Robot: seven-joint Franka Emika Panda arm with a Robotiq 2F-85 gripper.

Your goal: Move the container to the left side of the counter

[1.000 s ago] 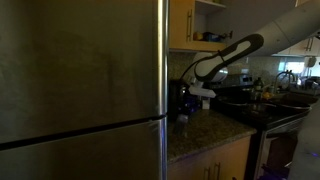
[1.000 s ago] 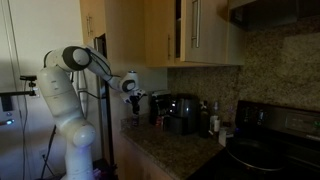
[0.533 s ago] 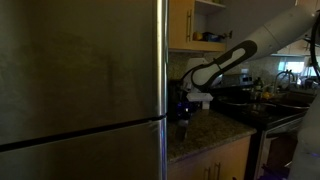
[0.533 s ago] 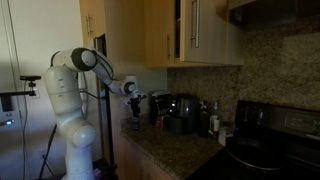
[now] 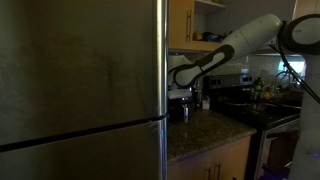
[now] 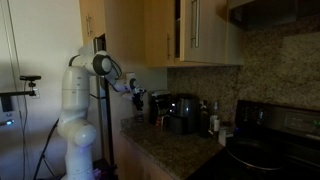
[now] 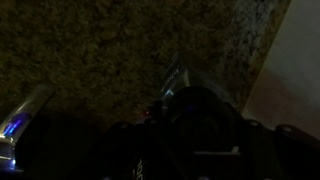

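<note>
The container (image 5: 178, 111) is a small dark pot at the fridge end of the granite counter (image 5: 212, 130). My gripper (image 5: 180, 97) sits right over it and seems shut on it. In an exterior view the gripper (image 6: 135, 92) hangs over the counter's (image 6: 170, 152) near end, beside the coffee machine. In the wrist view the container (image 7: 200, 112) is a dark round shape filling the space between the jaws (image 7: 198, 125), with speckled counter (image 7: 100, 50) beyond. That view is very dark, so the fingers barely show.
A steel fridge (image 5: 80, 90) fills the side next to the container. The black-and-steel coffee machine (image 6: 181, 112) stands against the back wall, with bottles (image 6: 213, 120) beside it. The black stove (image 6: 262, 150) lies further along. Wooden cabinets (image 6: 190, 35) hang above.
The arm has swung toward the fridge end of the counter, carrying the gripper and the dark container with it, first dipping lower, then rising slightly.
</note>
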